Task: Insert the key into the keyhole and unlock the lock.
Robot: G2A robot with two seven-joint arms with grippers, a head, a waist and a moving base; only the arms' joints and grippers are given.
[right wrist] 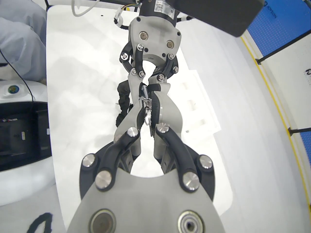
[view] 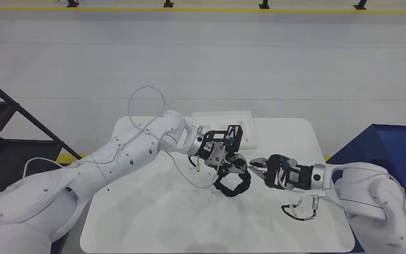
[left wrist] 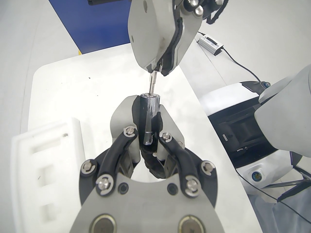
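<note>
The right gripper [left wrist: 160,68] had its fingers pinched shut on the head of the key [left wrist: 152,83], whose tip stood in the mouth of the keyhole [left wrist: 151,95], with most of the blade bare. The left gripper [left wrist: 145,104] was clamped on the cable lock's chrome barrel [left wrist: 148,122], its black cable [right wrist: 122,103] looping away, all over the white table [view: 158,216] just below the centre of the top view. The blade looked nearly in line with the barrel. The push probably needed to run straight along that axis until seated, then a twist, with the left clamp resisting the turn.
</note>
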